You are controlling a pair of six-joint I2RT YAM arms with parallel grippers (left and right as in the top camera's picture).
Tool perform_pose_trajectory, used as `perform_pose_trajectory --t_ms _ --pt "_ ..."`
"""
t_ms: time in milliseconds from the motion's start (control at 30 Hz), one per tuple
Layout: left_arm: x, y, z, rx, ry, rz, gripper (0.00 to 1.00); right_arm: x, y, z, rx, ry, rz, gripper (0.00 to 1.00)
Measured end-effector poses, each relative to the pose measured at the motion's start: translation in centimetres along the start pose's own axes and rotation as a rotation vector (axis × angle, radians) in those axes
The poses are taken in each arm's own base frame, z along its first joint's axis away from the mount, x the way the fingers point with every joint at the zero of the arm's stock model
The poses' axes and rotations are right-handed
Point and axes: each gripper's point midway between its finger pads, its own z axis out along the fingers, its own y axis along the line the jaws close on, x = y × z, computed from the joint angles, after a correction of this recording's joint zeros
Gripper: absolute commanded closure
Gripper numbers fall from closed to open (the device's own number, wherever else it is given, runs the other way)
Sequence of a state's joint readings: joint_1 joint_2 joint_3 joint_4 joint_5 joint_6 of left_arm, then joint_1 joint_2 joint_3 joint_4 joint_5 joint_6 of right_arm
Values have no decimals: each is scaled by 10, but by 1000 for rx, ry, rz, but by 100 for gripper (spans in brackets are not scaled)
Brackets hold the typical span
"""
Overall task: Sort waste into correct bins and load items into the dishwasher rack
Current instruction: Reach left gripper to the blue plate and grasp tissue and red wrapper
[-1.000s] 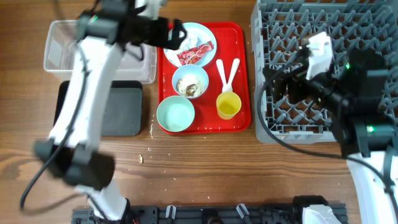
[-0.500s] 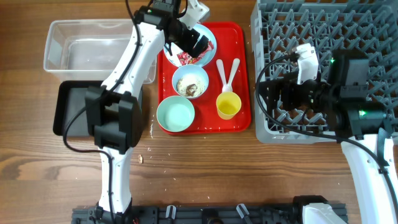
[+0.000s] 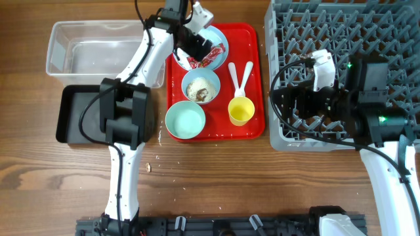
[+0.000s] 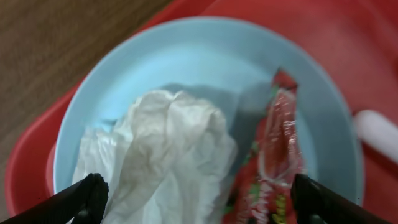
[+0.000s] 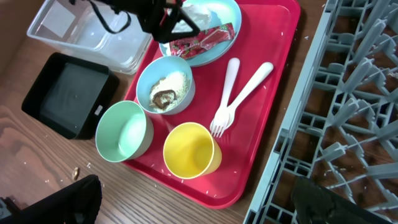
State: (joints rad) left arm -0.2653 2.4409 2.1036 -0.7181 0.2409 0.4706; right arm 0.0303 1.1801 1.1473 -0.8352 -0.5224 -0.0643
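My left gripper point(image 3: 197, 42) point(image 4: 199, 199) is open and hangs just over the light blue plate point(image 3: 220, 36) point(image 4: 186, 62). Its jaws straddle the crumpled white tissue point(image 4: 161, 149) and the red wrapper point(image 4: 273, 155) point(image 3: 205, 60). A blue bowl point(image 3: 200, 86) point(image 5: 165, 87) holds brownish scraps and rice crumbs. Nearby stand an empty mint bowl point(image 3: 185, 120), a yellow cup point(image 3: 241, 111) and a white fork and spoon point(image 3: 237, 75) point(image 5: 245, 93). My right gripper point(image 3: 289, 98) point(image 5: 202, 199) is open and empty at the left edge of the grey rack point(image 3: 367, 39).
All the dishes stand on the red serving tray point(image 3: 252, 46). The clear tub point(image 3: 85, 49) is at the far left, with the black tray point(image 3: 79, 115) in front of it. Small crumbs point(image 3: 149, 167) lie on the wooden table.
My left arm has come down over the plate and now hovers over the tissue and wrapper. My right arm has shifted slightly left at the rack's edge.
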Motion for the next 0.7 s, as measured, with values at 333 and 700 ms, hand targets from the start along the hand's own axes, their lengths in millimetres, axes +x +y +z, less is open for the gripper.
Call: perform_pose_trajectory --t_ms 333,700 --pt "27 4 25 13 69 -17 52 1 0 0 0 3 2 0" --pt "30 -18 26 46 111 0 96 1 0 0 0 3 2 0"
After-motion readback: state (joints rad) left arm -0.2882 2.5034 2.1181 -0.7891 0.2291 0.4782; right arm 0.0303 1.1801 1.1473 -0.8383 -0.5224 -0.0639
